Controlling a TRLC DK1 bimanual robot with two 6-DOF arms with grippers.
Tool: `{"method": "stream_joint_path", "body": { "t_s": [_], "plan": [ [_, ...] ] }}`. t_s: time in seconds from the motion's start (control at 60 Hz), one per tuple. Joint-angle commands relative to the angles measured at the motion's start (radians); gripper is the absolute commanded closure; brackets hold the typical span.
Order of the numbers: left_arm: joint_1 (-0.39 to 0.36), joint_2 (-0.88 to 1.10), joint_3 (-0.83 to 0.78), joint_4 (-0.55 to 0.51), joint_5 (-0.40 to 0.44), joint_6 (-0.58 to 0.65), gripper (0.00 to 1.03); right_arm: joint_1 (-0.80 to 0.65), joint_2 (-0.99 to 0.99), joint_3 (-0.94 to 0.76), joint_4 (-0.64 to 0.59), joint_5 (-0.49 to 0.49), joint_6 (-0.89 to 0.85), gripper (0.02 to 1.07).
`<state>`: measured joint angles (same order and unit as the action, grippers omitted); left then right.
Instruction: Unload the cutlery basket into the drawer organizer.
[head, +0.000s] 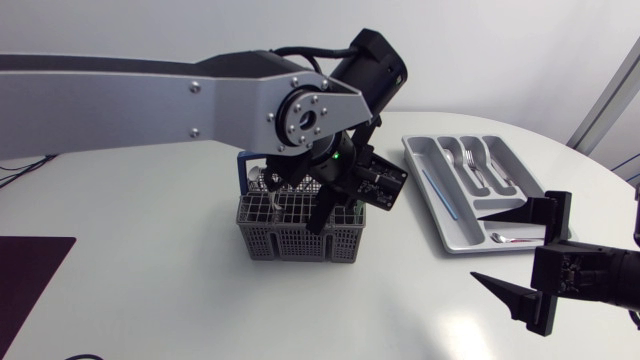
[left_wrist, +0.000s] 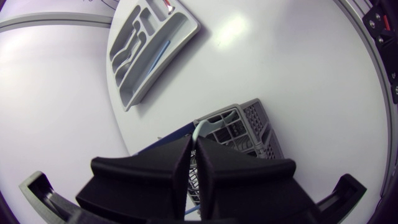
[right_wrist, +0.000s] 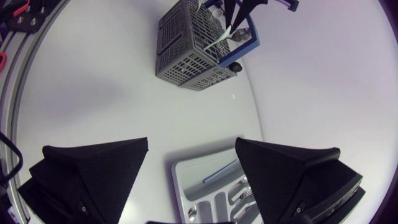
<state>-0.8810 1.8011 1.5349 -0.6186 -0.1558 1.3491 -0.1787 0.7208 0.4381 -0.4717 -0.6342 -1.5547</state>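
Gripping one piece in the basket is the step you are in. A slim pale utensil (right_wrist: 219, 38) sticks up slantwise from the cutlery basket (head: 290, 240), its lower part down among the compartments. What kind of utensil it is cannot be told. Your left gripper (left_wrist: 195, 144) is clamped on its upper end, the two fingers nearly together with only the thin pale handle between them. That arm comes in across the bench (head: 150, 290) and hangs right above the basket. The basket itself stands near the middle of the bench, with its blue handle (head: 243, 170) on the far side.

The drawer organizer (head: 420, 165) lies well apart from the basket, toward your right side. It already holds forks (head: 478, 165) in the middle slots, a thin blue piece (head: 440, 195) in one long slot and a spoon (head: 510, 238) in the short end compartment. So the unloading looks partly done, though other pieces show in the basket.

Your right gripper (head: 510, 252) is held well above the bench at the near end of the organizer with its fingers spread wide and nothing between them.

Next you will likely need a straight lift, so the utensil clears the basket's grid and rim without dragging the basket along. Then carry it across to the organizer and pick a slot that fits its length. Mind the right gripper near that end of the organizer.
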Motion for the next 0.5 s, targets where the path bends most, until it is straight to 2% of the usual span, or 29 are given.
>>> {"method": "stream_joint_path", "body": {
  "t_s": [0.0, 0.283, 0.483],
  "plan": [
    [-0.009, -0.037, -0.035, -0.01, -0.001, -0.024, 0.97, 0.062, -0.035, -0.025, -0.007, 0.011, 0.123, 0.06],
    [-0.009, -0.065, -0.068, -0.007, -0.001, -0.07, 0.97, 0.26, -0.021, -0.027, 0.11, 0.093, 0.443, 0.06],
    [-0.006, -0.08, -0.119, 0.051, -0.001, -0.117, 0.97, 0.364, -0.003, -0.038, 0.18, 0.157, 0.556, 0.06]
  ]
}}
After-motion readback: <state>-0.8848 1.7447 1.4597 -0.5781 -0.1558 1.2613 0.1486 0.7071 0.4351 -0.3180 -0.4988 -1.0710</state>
